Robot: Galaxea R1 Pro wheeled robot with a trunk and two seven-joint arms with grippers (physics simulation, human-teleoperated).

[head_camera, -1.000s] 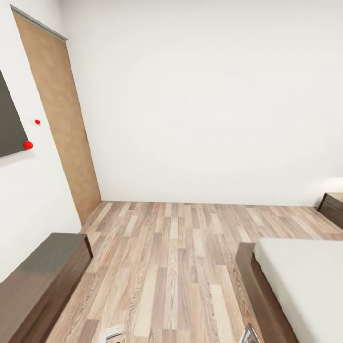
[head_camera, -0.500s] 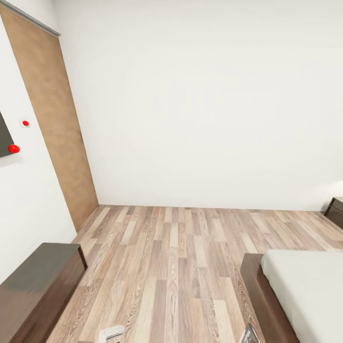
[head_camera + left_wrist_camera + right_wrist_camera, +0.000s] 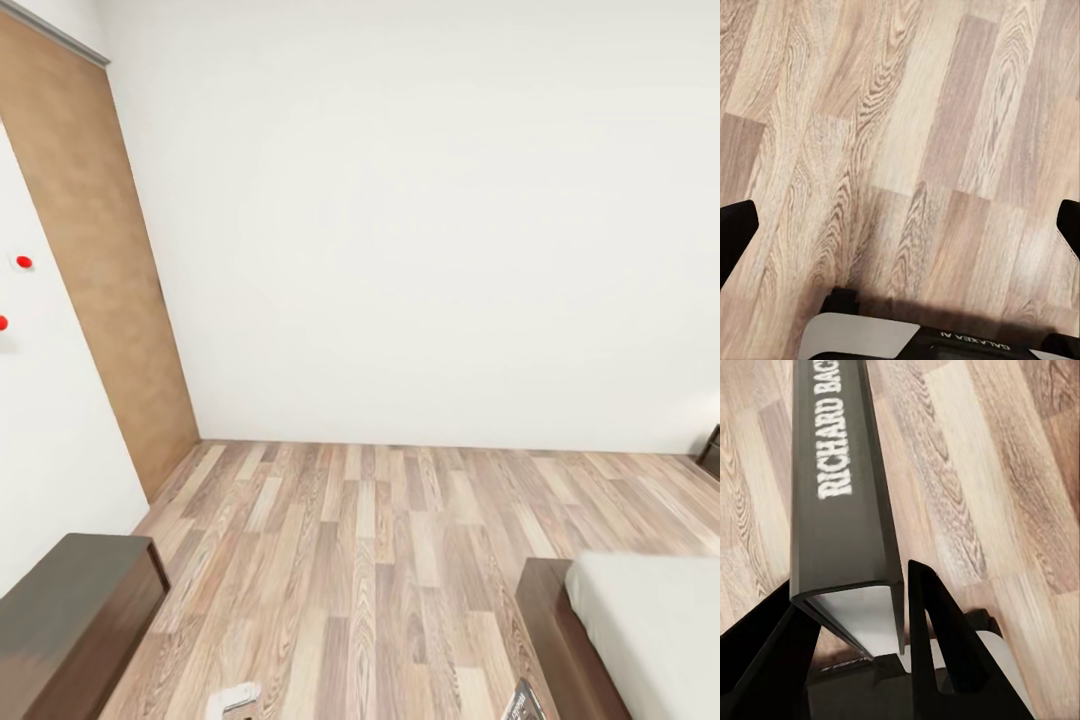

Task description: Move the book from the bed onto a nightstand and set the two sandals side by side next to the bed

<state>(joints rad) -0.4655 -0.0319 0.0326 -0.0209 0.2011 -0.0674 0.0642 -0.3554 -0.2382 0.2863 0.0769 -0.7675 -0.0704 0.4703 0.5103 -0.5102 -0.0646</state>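
My right gripper (image 3: 855, 641) is shut on the book (image 3: 840, 487), a thick dark hardcover with white title lettering, held edge-up over the wood-plank floor. A corner of the book (image 3: 525, 702) pokes up at the bottom of the head view. My left gripper (image 3: 900, 232) is open over bare planks, and part of it (image 3: 234, 699) shows low in the head view. The bed (image 3: 640, 640), with its dark frame and pale mattress, lies at the lower right. A sliver of the nightstand (image 3: 713, 452) shows at the right edge. The sandals are out of view.
A long low dark cabinet (image 3: 70, 610) stands against the left wall. A brown door (image 3: 100, 270) is in the far left corner, with two red dots (image 3: 23, 262) on the wall beside it. Open floor (image 3: 360, 540) runs to the white far wall.
The whole picture has shifted: the door and cabinet slid left, the bed and nightstand slid right and down, so the camera has moved. Both grippers and the book keep their places.
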